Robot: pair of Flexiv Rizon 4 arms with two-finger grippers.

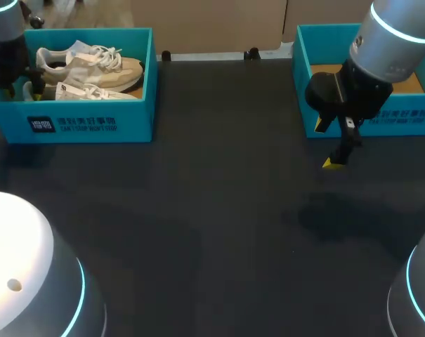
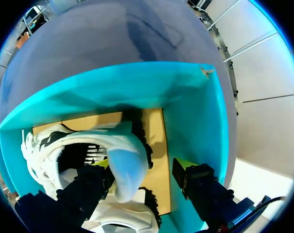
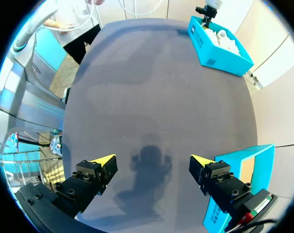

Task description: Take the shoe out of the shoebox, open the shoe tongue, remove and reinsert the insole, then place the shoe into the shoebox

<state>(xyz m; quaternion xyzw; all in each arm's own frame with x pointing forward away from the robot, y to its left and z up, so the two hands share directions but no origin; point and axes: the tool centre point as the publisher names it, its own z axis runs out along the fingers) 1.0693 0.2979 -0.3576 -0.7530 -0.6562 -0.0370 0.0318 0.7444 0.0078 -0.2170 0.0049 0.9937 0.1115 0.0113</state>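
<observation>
My left arm (image 1: 5,28) comes in at the far left corner of the dark grey tabletop (image 1: 219,210) and reaches down into the left end of an open teal cardboard shoebox (image 1: 93,125) that sits there. Inside it lie 2 white and beige lace-up sneakers (image 1: 93,64), side by side on the brown cardboard floor, toes toward the box's right end. In the left wrist view, my left fingers (image 2: 102,164) are spread apart around the heel of 1 sneaker (image 2: 122,145). The pale blue heel tab stands between them. 1 yellow-tipped finger is against the inner side of the heel, by the shoe's opening. The other finger stands clear of the shoe, in the gap between the heel and the box's end wall, so nothing is pinched. Part of the second sneaker shows under my wrist. My right arm (image 1: 388,42) comes in from the right and hangs above the bare tabletop, just in front of a second open teal cardboard box (image 1: 402,121) with a brown floor. My right fingers (image 3: 95,170) are released and wide apart with nothing between them, and their shadow lies on the tabletop below. That second box sits close beside 1 of them. The shoebox with the sneakers is well apart from it, at the far corner.
</observation>
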